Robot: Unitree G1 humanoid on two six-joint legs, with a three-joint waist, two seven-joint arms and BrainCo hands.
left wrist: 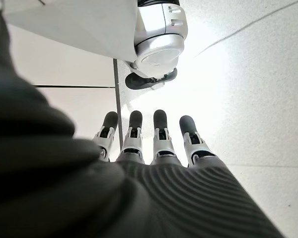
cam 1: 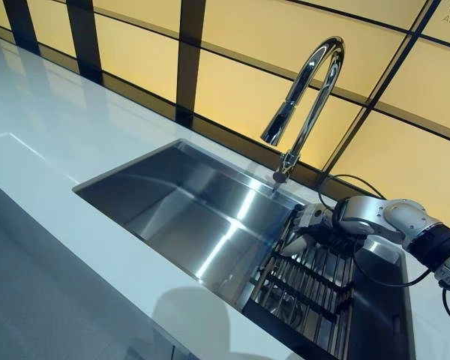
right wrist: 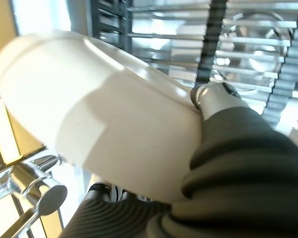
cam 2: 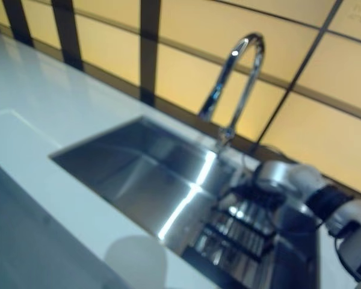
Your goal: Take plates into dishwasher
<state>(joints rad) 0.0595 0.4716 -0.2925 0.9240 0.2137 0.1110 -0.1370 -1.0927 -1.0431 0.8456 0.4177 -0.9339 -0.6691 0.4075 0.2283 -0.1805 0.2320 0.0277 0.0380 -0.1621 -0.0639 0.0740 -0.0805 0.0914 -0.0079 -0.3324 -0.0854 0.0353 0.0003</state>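
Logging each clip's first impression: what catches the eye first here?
The tall chrome faucet arching over the empty steel sink set in the white counter, before amber backlit wall panels. At the sink's right end the right hand is over a slatted drying rack, with a white plate against it in its wrist view. The left hand hangs with straight fingers above the floor.

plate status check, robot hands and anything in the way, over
Right robot hand on white plate above the sink rack, grip hidden. Left robot hand open, idle, facing floor. Nothing blocking.
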